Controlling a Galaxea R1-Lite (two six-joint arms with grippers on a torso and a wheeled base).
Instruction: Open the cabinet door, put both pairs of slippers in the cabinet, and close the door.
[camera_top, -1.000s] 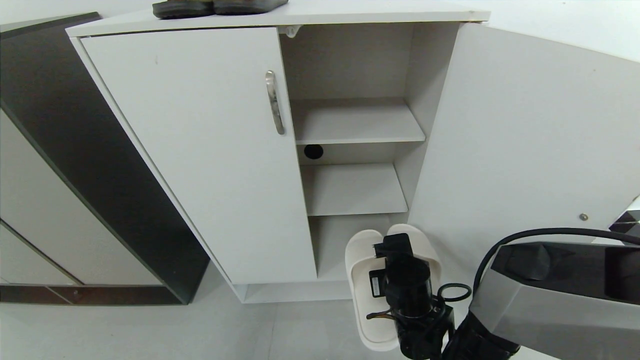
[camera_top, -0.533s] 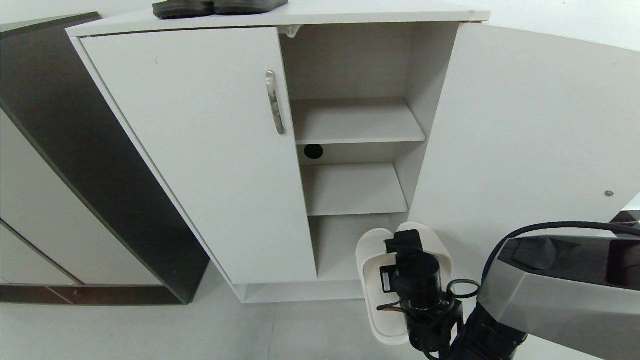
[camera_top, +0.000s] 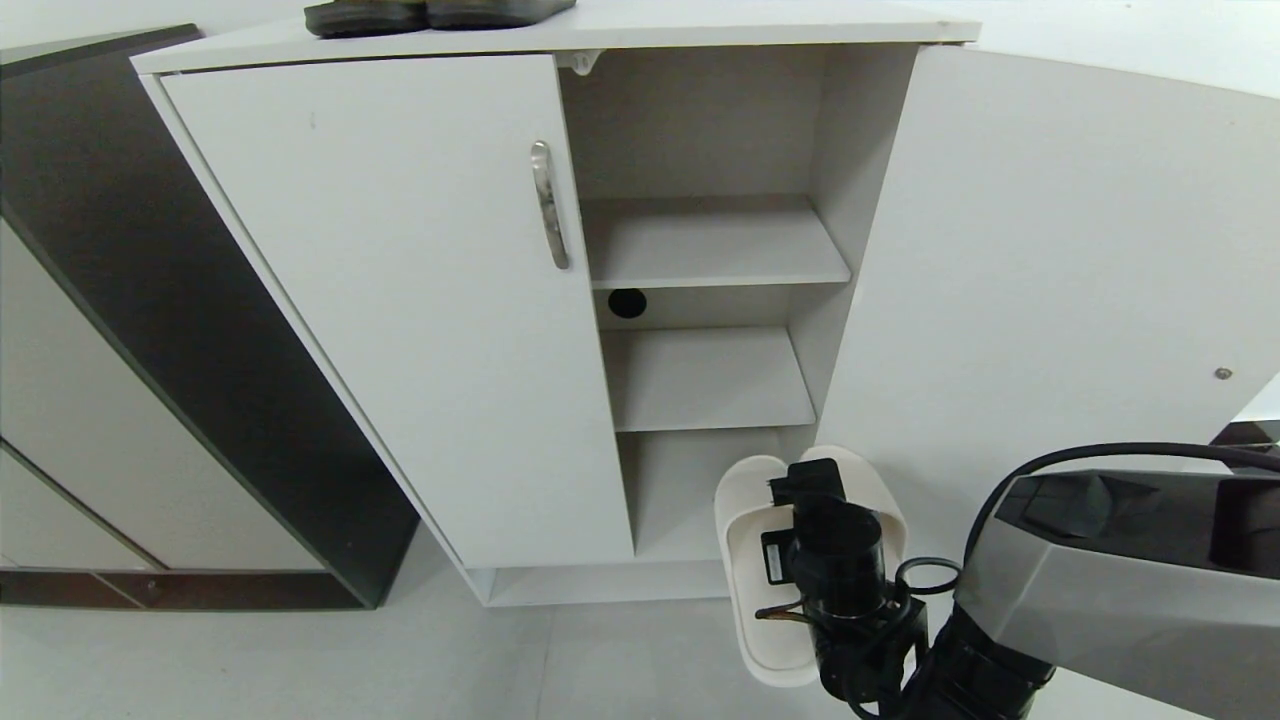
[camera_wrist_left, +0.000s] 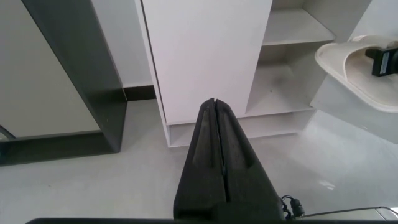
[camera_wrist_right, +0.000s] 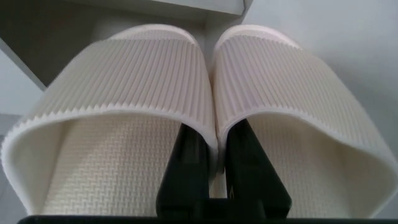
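A white cabinet (camera_top: 750, 30) is seen standing on a pale floor (camera_top: 300, 660), with a dark-sided cupboard (camera_top: 150, 300) just beside it on the left. The cabinet's right door (camera_top: 1050, 250) is swung wide open, while the left door (camera_top: 400, 300) is shut, its metal handle (camera_top: 548, 205) upright near the inner edge. Inside, an upper shelf (camera_top: 710, 245), a middle shelf (camera_top: 705, 380) and a bottom compartment (camera_top: 670, 490) are exposed.

A pair of white slippers (camera_top: 745, 560) is held side by side in front of the bottom compartment, toes pointed toward it, close to the open door's lower edge. A pair of dark slippers (camera_top: 430, 14) is left on the cabinet's top.

The right claw (camera_wrist_right: 216, 134) is clamped on the white slippers' adjoining inner walls, one finger inside each slipper. The left claw (camera_wrist_left: 214, 109) is held over the floor in front of the cabinet, its fingers pressed together.
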